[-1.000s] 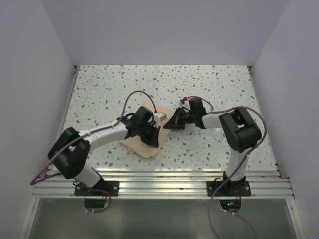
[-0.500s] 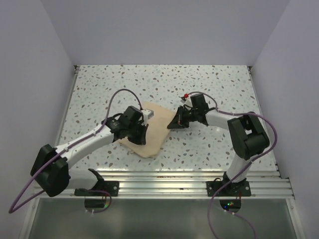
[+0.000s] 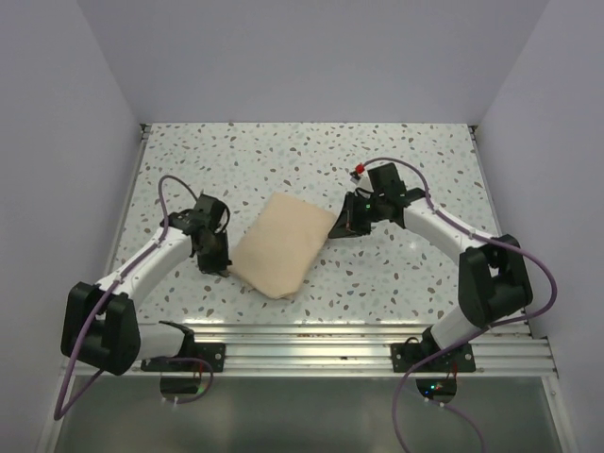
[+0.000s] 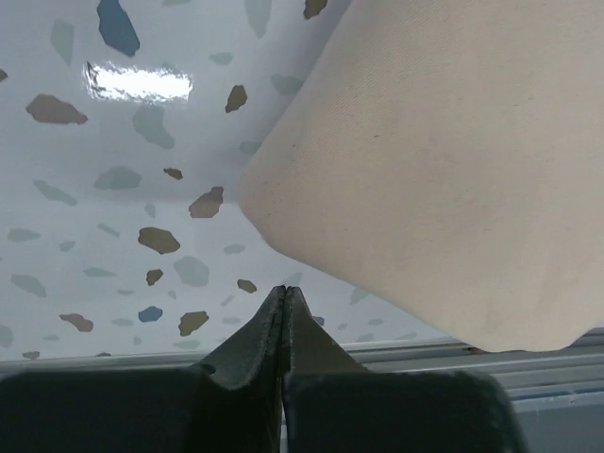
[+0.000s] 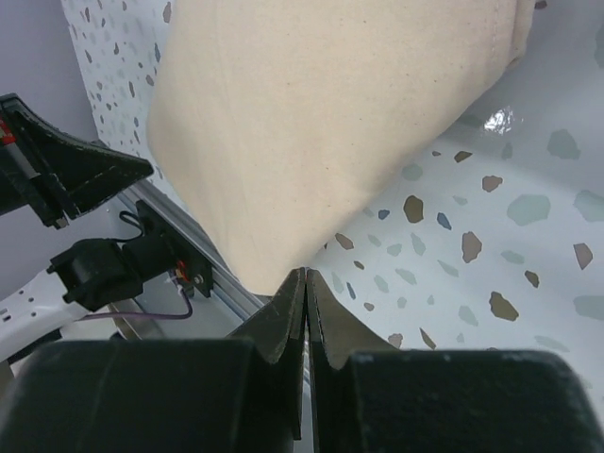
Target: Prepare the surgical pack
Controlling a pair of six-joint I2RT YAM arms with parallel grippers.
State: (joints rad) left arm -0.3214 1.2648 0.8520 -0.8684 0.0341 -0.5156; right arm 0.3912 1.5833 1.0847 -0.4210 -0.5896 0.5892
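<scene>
The surgical pack (image 3: 281, 243) lies on the speckled table as a folded tan cloth bundle, set at a slant between the two arms. My left gripper (image 3: 216, 265) is just off the bundle's left corner, shut with nothing in it. From the left wrist, the pack (image 4: 444, 160) fills the upper right, clear of the gripper (image 4: 285, 290). My right gripper (image 3: 334, 232) is at the bundle's right corner, also shut and empty. In the right wrist view the gripper (image 5: 305, 272) sits just short of the pack (image 5: 330, 123). What is inside the bundle is hidden.
An aluminium rail (image 3: 311, 335) runs along the table's near edge, in front of both arm bases. Grey walls close the table in on the left, back and right. A purple cable (image 3: 425, 203) loops over the right arm.
My left arm has swung left, off the top of the pack to its left corner. My right arm has stretched out and drawn its gripper slightly right. The bundle's whole top now shows.
</scene>
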